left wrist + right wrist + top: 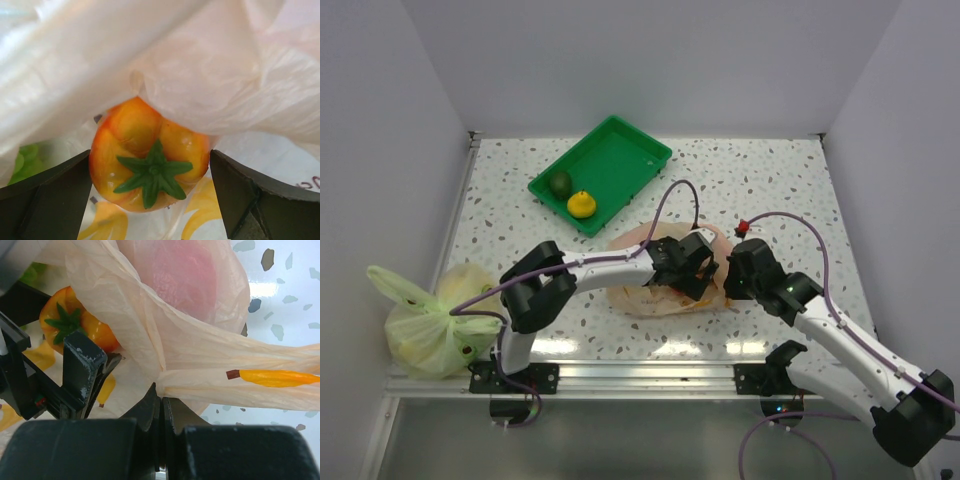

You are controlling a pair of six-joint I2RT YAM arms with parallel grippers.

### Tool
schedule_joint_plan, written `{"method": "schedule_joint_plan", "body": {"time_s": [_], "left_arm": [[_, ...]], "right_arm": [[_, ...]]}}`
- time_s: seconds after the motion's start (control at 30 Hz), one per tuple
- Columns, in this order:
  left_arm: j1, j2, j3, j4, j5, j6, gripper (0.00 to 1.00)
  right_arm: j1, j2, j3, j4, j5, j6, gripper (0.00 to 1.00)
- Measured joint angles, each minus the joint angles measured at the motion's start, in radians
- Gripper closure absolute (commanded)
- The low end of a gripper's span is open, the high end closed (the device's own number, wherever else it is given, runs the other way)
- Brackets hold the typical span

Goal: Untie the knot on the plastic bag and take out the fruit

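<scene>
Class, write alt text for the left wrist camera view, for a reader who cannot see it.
An orange-yellow toy fruit with a green leafy calyx sits between the two dark, open fingers of the left gripper, one on each side. The thin, pale, translucent film of the plastic bag drapes over it from above, and yellow prints show on the film beneath.

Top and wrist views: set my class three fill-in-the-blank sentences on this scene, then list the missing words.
The tray holds ___ fruits.
Fingers of the left gripper flank an orange fruit with a ___ leafy cap.
The right gripper is ___ on the bag.
Missing words: two; green; shut.
</scene>
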Motion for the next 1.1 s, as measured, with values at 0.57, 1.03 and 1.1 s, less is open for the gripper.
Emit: {"method": "schedule_joint_plan", "body": {"time_s": [0.57, 1.03, 1.1], "left_arm": [[0.003, -0.132, -0.137, 0.058, -0.006, -0.049, 0.66], [0.401, -0.513, -0.012, -0.041, 0.111, 0.019, 0.71], [0.524, -0.485, 0.014, -0.04, 0.145, 0.02, 0.71]], "right_arm": [[0.0, -0.001, 0.0, 0.0, 0.0, 0.001, 1.0], [0.0, 0.019, 0.0, 0.001, 0.0, 0.0, 1.0], [0.0, 0.019, 0.0, 0.002, 0.0, 0.0, 1.0]]}}
